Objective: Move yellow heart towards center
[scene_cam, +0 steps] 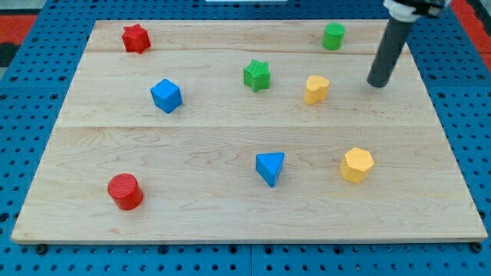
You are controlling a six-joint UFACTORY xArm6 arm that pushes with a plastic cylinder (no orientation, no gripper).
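Observation:
The yellow heart (316,89) sits on the wooden board (230,138) right of the middle, in the upper half. My tip (377,83) is at the end of the dark rod, to the right of the yellow heart and a short gap away from it, not touching. A green star (257,75) lies just left of the heart. A green cylinder (333,36) stands above the heart, near the view's top.
A yellow hexagon (357,165) and a blue triangle (270,168) lie in the lower right half. A blue cube (166,95) is left of the middle. A red star (136,38) is at top left, a red cylinder (125,191) at bottom left.

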